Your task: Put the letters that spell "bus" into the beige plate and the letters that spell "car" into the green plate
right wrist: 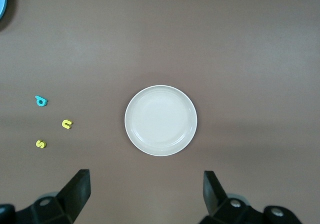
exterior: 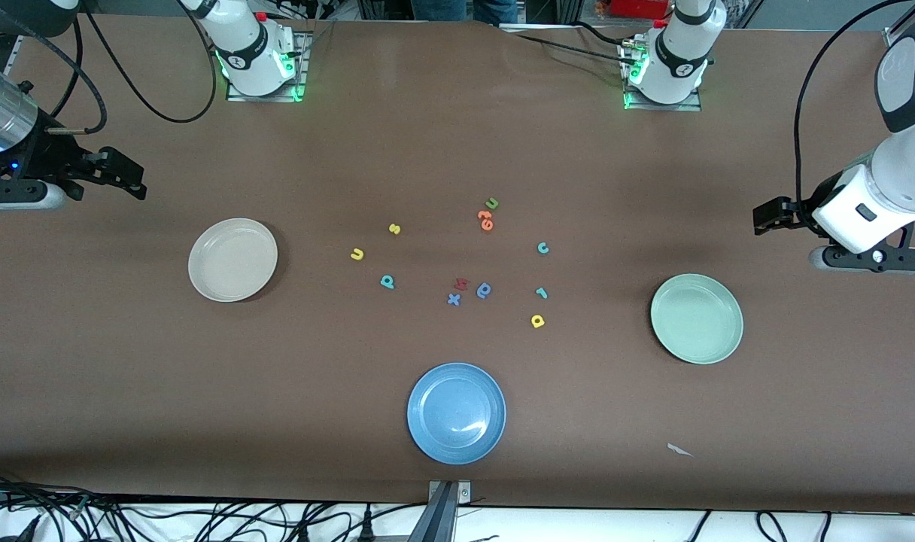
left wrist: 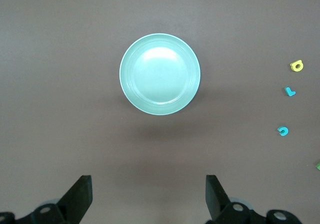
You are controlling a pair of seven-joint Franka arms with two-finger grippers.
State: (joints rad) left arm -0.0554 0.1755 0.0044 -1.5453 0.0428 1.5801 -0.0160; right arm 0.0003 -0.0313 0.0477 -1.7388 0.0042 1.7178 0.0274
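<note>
Both plates sit bare: the beige plate (right wrist: 160, 120) lies ahead of the right gripper (right wrist: 145, 191), the green plate (left wrist: 160, 74) ahead of the left gripper (left wrist: 148, 196), jaws spread wide and empty. Off to one side of each pair of jaws lie the teal "b" (right wrist: 41, 101) and teal "c" (left wrist: 283, 131), best pinched squarely from above.

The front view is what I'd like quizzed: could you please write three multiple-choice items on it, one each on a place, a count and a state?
1. Which plate lies nearest the front camera?
A. beige plate
B. blue plate
C. green plate

2. How many yellow letters lie on the table?
A. one
B. three
C. six

3. How do both hands stand?
A. open, holding nothing
B. shut on a letter
C. resting in a plate

Answers:
1 B: the blue plate sits lowest, below the beige plate and green plate.
2 B: yellow "u", yellow "s", yellow "a".
3 A: the left hand and right hand show spread fingers with only table between.
</note>
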